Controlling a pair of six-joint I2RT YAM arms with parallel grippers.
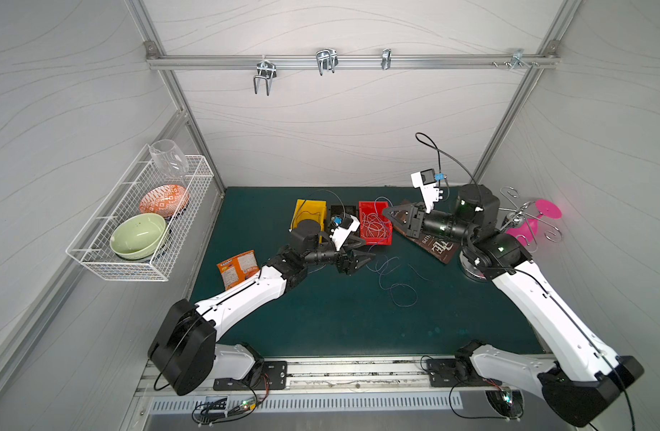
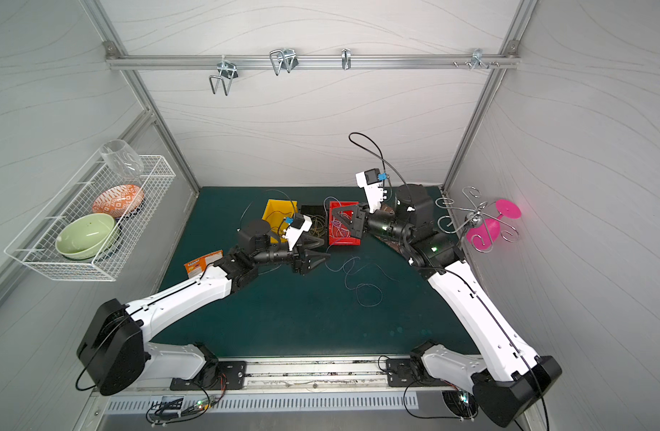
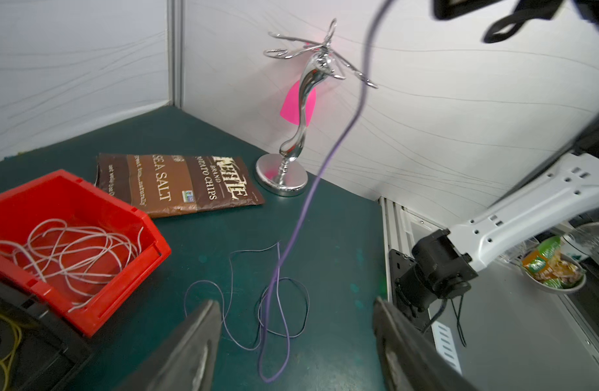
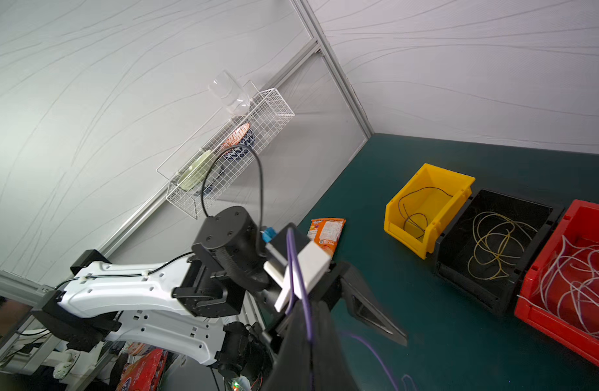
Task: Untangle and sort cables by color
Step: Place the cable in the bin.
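— Left gripper [image 3: 295,302]: how is it shown?

— It is shown with its two dark fingers spread wide and nothing held between them. It is held low over the green mat [image 1: 321,321], just in front of the bins, with loops of cable lying on the mat ahead of it.

— What is laid out, from left to right?

— A white wire basket [image 1: 126,270] is fixed to the left wall. A green bowl [image 1: 138,233], an orange patterned bowl [image 1: 164,199] and a clear glass [image 1: 168,158] are kept in it. An orange snack packet [image 1: 238,268] is laid flat on the mat beside the left arm. Three bins are lined up side by side toward the back. One dark cable [image 4: 415,216] is seen in the yellow bin [image 4: 406,237], yellow cables [image 4: 494,243] in the black bin [image 4: 474,287], and a heap of white cables [image 4: 582,291] in the red bin [image 4: 562,335].

— And outside the bins?

— A purple cable [image 3: 302,216] and a thinner dark strand [image 3: 307,303] are looped together on the mat in front of the red bin. One end of the purple cable is lifted off the mat and led up to the right gripper [image 4: 306,315].

— How is that gripper shown?

— Its fingers are pressed together on the purple cable, above the mat at the red bin's right side. Under that arm a brown chips bag [image 3: 182,182] is laid flat. A silver stand [image 3: 306,84] and a pink glass [image 1: 545,211] are set by the right wall.
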